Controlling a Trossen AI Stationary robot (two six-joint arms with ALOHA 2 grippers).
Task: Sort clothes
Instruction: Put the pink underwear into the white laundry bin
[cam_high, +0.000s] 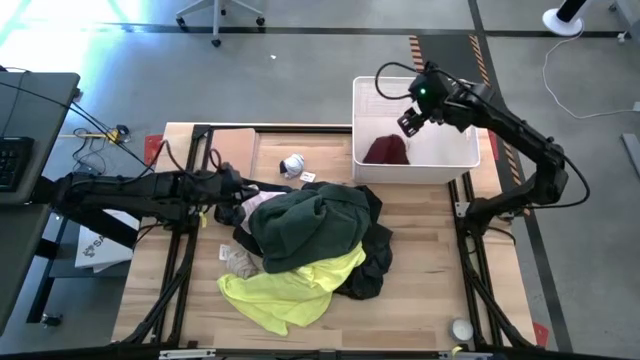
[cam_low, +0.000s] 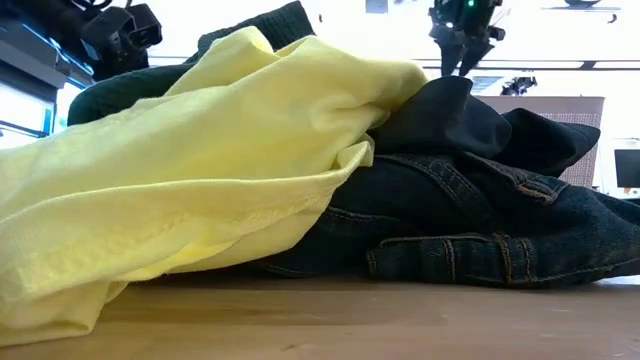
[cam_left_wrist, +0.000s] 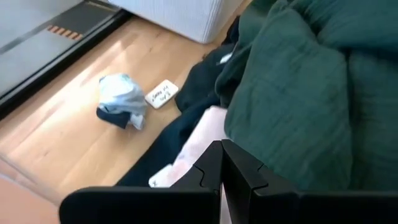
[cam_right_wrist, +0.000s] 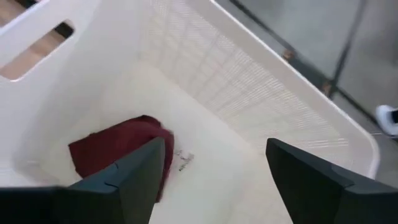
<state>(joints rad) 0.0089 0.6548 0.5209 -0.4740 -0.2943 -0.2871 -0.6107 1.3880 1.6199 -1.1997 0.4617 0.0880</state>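
A pile of clothes lies mid-table: a dark green garment (cam_high: 305, 228) on top, a neon yellow one (cam_high: 290, 290) at the near side, black and denim pieces (cam_high: 370, 265) to the right, a pale pink piece (cam_left_wrist: 196, 149) at the pile's left. A maroon garment (cam_high: 387, 150) lies on the floor of the white basket (cam_high: 470, 160) at the far right. My right gripper (cam_high: 412, 118) hovers open above the basket, over the maroon garment (cam_right_wrist: 115, 155). My left gripper (cam_high: 232, 190) is shut, just left of the pile, above the pink piece.
A small white-grey ball (cam_high: 293, 165) and a small white label (cam_left_wrist: 161, 94) lie on the wood left of the basket. Another pale ball (cam_high: 460, 329) sits near the front right corner. Bare wood shows along the table's left side and near edge.
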